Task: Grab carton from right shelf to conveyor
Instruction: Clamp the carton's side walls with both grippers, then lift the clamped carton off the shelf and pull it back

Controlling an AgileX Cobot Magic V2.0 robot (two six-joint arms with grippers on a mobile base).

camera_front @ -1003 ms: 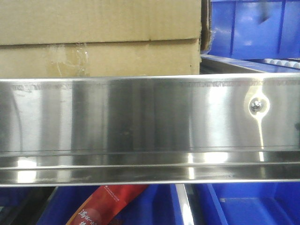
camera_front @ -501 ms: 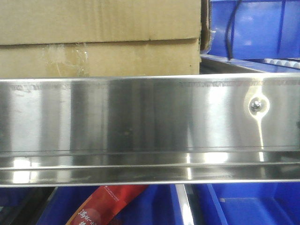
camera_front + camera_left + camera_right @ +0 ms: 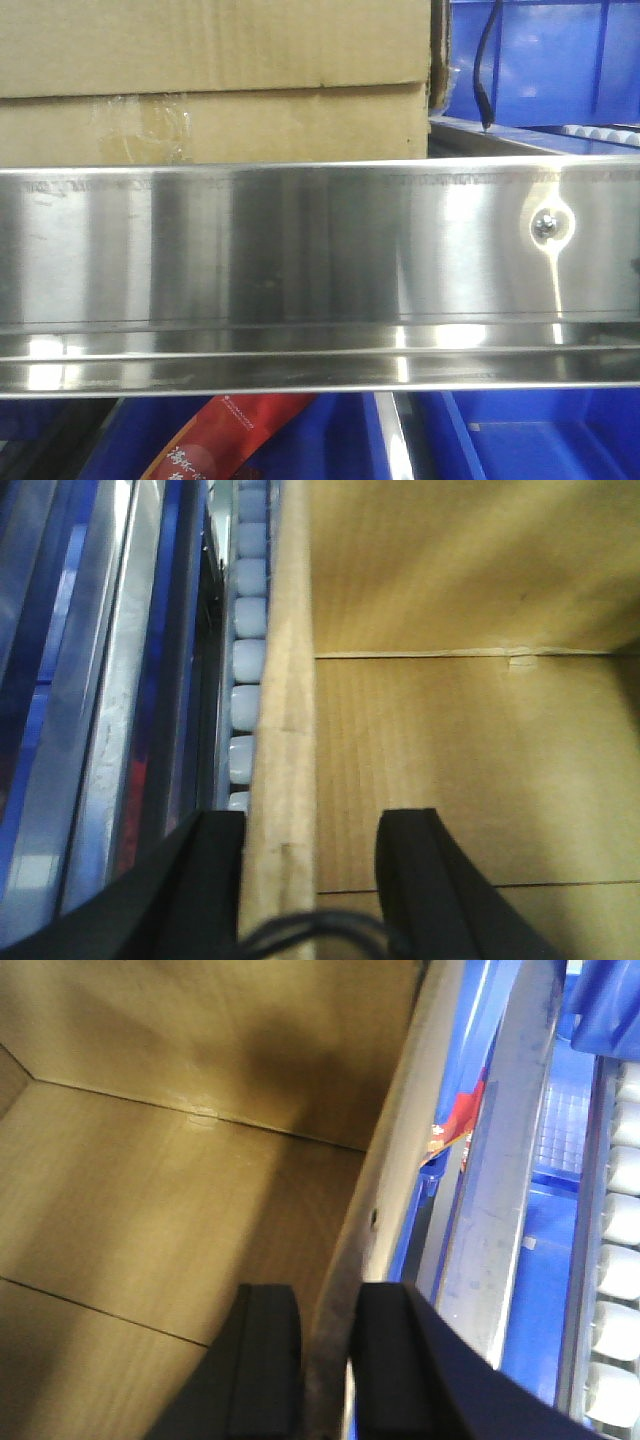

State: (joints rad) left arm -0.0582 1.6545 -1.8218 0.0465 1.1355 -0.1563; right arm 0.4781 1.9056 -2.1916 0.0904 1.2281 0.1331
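My left hand point(image 3: 312, 825) sits loose around the wide brown cardboard carton point(image 3: 470, 740) wall; my right hand point(image 3: 325, 1300) pinches it. I'd squeeze left first, then lift clear of the rail and pull toward six o'clock.

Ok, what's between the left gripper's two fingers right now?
The carton's side wall: the left wrist view shows it between the left gripper's fingers, one inside the box, one outside beside the white rollers.

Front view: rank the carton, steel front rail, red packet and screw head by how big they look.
1. steel front rail, spanning the full width.
2. carton, cut off by the frame.
3. red packet, partly hidden.
4. screw head.
The rail sits nearer the camera, so real sizes may differ.
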